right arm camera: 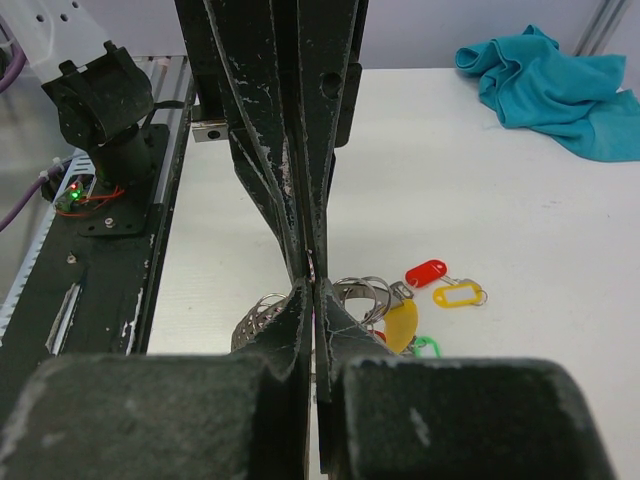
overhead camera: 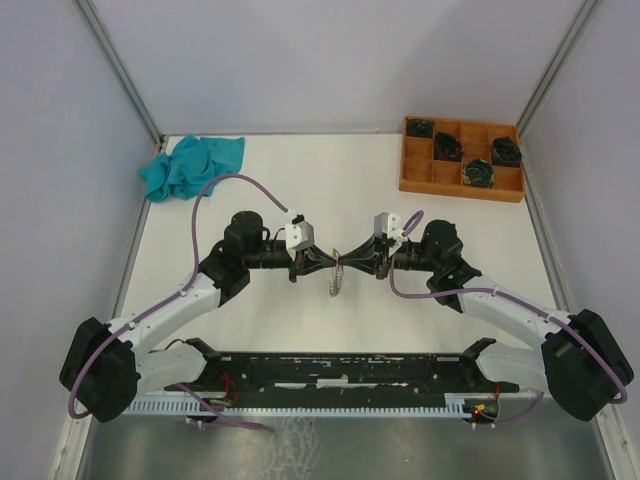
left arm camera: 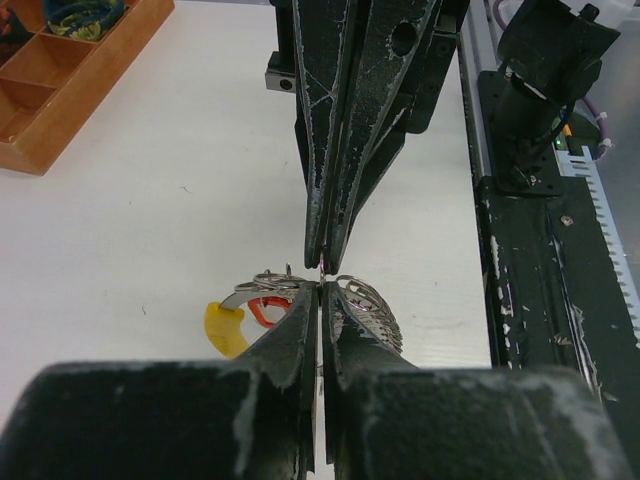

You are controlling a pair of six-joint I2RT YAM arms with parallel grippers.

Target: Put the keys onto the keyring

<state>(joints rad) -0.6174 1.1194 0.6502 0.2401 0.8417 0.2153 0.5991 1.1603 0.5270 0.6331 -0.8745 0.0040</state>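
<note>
As counted: two grippers, left gripper (left arm camera: 320, 292) and right gripper (right arm camera: 312, 290), both pinched closed, tip to tip over one keyring (right arm camera: 362, 290) at mid-table. Just beside it, several keys: red, yellow, green. One white table (overhead camera: 300, 180), grey walls (overhead camera: 330, 60), one teal cloth (overhead camera: 190, 165), one wooden tray (overhead camera: 410, 185). Keyring half hidden; pinched.

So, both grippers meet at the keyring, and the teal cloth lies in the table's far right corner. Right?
No: the top view shows the teal cloth in the far left corner. The left gripper and right gripper do meet at the keyring.
</note>
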